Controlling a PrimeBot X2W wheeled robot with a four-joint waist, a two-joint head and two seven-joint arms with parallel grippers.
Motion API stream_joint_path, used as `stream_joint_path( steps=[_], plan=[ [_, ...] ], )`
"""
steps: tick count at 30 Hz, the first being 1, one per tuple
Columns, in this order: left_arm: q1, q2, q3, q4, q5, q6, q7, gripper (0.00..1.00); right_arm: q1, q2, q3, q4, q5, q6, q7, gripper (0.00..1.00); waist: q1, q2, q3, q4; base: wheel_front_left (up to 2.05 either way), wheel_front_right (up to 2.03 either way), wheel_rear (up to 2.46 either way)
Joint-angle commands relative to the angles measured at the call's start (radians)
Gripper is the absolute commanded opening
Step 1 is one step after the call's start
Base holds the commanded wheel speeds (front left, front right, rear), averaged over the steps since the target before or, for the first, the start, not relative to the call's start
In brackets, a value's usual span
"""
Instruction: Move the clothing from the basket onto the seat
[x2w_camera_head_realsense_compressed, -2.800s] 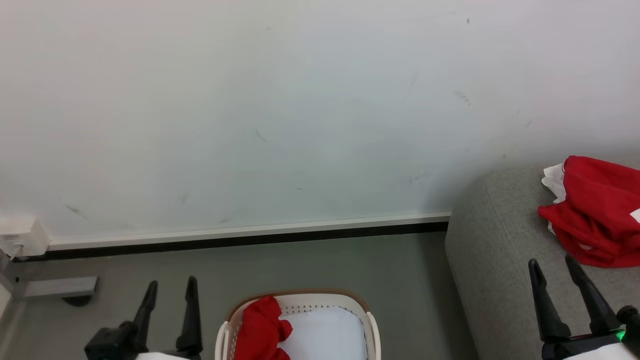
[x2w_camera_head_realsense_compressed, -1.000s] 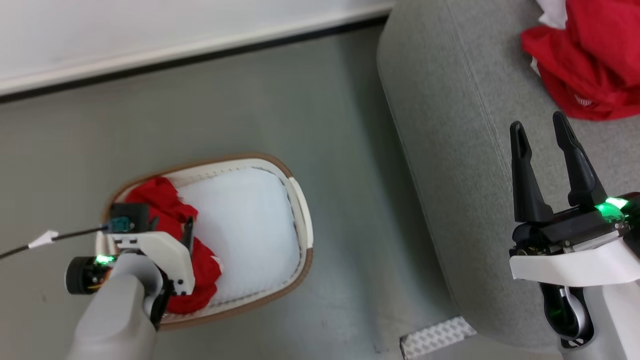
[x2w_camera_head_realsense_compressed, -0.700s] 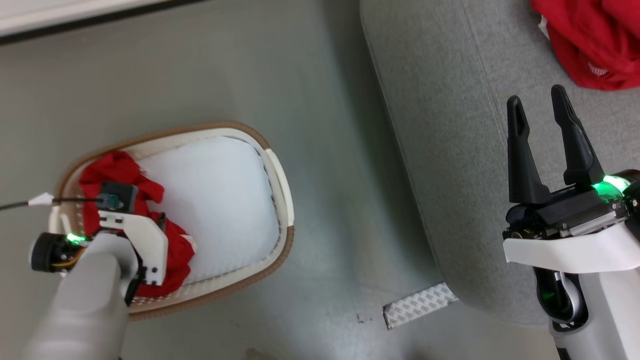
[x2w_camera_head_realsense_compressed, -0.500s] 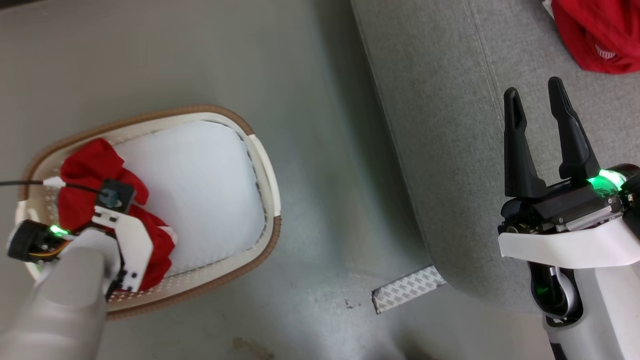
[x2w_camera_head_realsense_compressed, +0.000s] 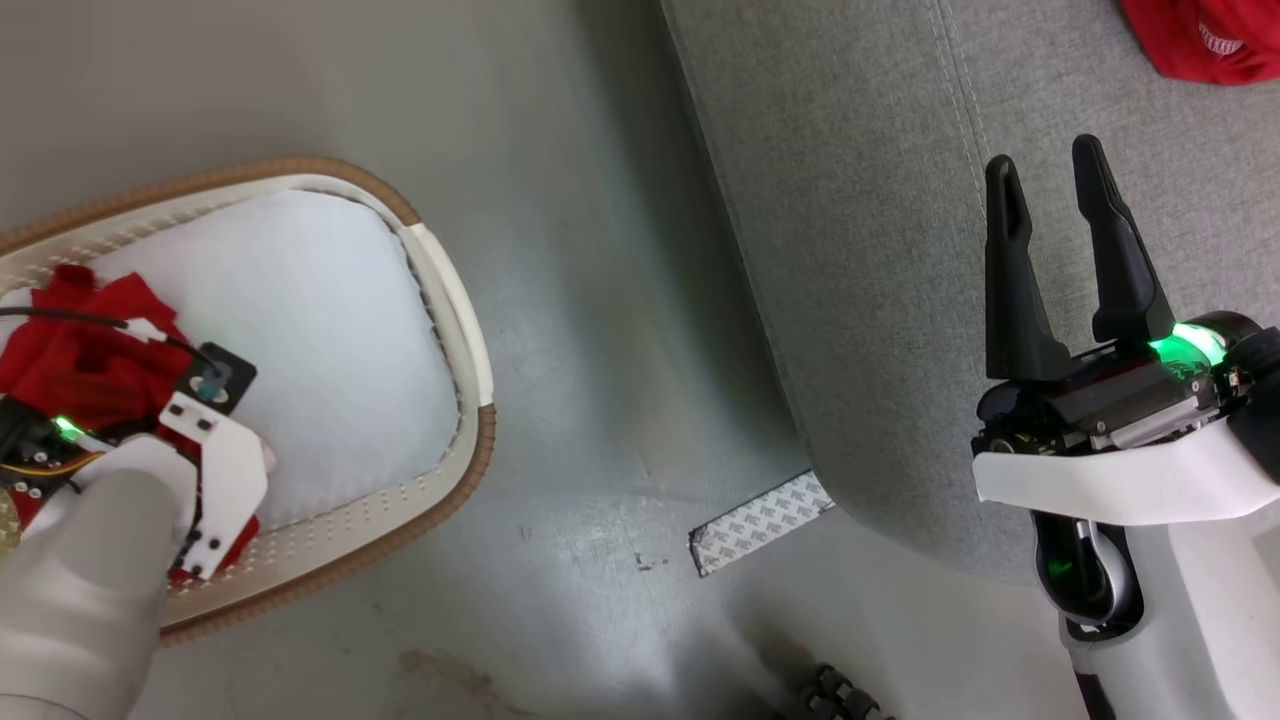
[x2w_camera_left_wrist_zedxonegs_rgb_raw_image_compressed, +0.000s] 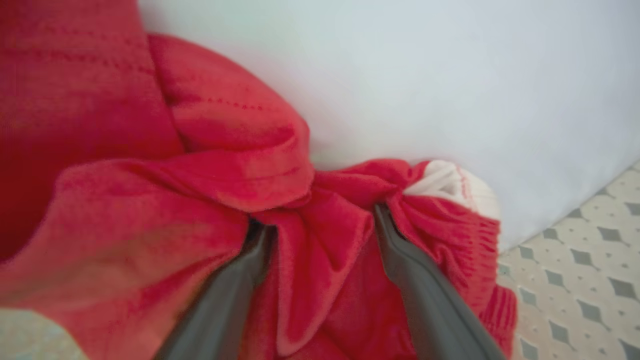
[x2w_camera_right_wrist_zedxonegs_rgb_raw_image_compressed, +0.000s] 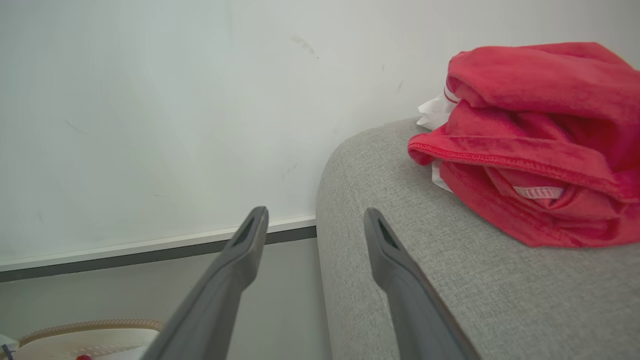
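Left hand has dropped into basket; fingers spread, dug into red clothing, fold between them, apparently not yet pinched. Right hand spread, idle over seat. Grasp looks imminent; lift to follow.

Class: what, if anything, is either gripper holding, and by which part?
Nothing is gripped. The left gripper straddles a fold of the clothing, jaws open; the right gripper is open, empty.
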Motion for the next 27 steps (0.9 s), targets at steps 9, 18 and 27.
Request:
stream_joint_path(
  steps=[9, 18, 27],
  plan=[
    [-0.007, 0.01, -0.075, 0.007, -0.12, -0.003, -0.005, 0.0, -0.02, 0.009, -0.012, 0.016, -0.004, -0.002, 0.001, 1.0, -0.0001, 0.0, 0.001, -0.008, 0.0, 0.0, 0.0],
    [0.03, -0.038, -0.109, -0.011, -0.219, -0.001, -0.086, 0.0, 0.004, -0.001, -0.028, 0.041, -0.032, -0.002, 0.001, 1.0, -0.0001, 0.0, -0.146, 0.047, 0.0, 0.0, 0.0],
    [0.111, -0.128, -0.104, -0.032, -0.326, -0.001, -0.231, 0.0, 0.068, -0.051, -0.036, 0.079, -0.038, -0.002, 0.001, 1.0, -0.0001, 0.0, -0.401, 0.126, 0.0, 0.0, 0.0]
  ],
)
